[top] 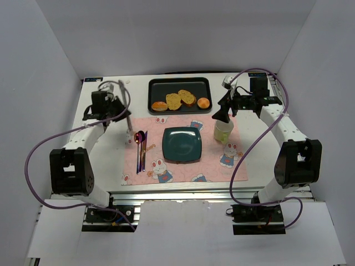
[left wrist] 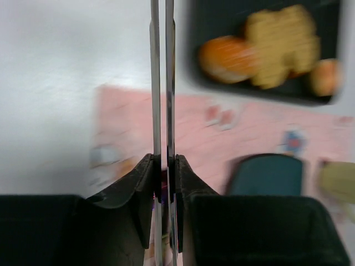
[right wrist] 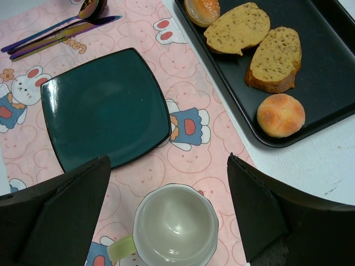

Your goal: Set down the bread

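The bread, a small round golden bun (top: 203,102), lies at the right end of the black tray (top: 158,87). It also shows in the right wrist view (right wrist: 280,114) and blurred in the left wrist view (left wrist: 324,76). The teal plate (top: 182,144) sits empty on the pink mat, also seen in the right wrist view (right wrist: 105,105). My right gripper (top: 221,115) is open and empty, hovering over a pale cup (right wrist: 176,224), with the bun up and to the left of its fingers (right wrist: 260,205). My left gripper (left wrist: 164,160) is shut on a pair of metal tongs (left wrist: 161,66), left of the tray (top: 123,112).
An oval bun (top: 159,105) and two toasted slices (top: 180,99) share the tray. The cup (top: 223,131) stands right of the plate. A spoon and other cutlery (top: 141,147) lie on the pink bunny mat (top: 166,172) left of the plate. White walls enclose the table.
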Tool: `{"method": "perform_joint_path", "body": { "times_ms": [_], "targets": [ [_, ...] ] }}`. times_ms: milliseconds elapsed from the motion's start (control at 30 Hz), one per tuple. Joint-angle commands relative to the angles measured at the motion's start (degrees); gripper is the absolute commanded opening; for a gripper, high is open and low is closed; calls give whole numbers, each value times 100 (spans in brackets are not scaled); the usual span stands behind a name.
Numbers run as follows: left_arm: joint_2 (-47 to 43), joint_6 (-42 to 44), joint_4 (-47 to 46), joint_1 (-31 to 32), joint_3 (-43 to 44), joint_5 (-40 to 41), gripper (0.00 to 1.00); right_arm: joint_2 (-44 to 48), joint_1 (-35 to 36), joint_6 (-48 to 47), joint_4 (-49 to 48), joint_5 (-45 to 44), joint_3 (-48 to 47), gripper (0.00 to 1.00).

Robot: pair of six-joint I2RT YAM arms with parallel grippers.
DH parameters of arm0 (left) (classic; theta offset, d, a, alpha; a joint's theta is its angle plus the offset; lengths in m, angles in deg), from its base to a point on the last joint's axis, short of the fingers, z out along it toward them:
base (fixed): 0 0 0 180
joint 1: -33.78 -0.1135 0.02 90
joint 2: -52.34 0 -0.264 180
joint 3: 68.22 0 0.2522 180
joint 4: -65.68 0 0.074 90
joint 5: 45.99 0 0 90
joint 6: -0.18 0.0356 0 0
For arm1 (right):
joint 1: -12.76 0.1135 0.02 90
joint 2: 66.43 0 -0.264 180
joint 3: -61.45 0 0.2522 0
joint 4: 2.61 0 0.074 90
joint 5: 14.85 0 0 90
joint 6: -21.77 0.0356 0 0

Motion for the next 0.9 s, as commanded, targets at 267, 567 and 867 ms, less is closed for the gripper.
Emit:
{"method": "perform_joint_path", "body": {
  "times_ms": [267,567,867],
  "targets": [
    [1323,-1723,-72,1389,2469,-1010,22,75,-32,211,-231,149,-309,89],
    [2327,-1917,333,2391,3702,-1002,39,207,-111,263,-354,105,-194,89],
    [2855,-1732,833,2787,4353,-1037,45,225,-191,334,-389,96,-186,89]
  ]
}}
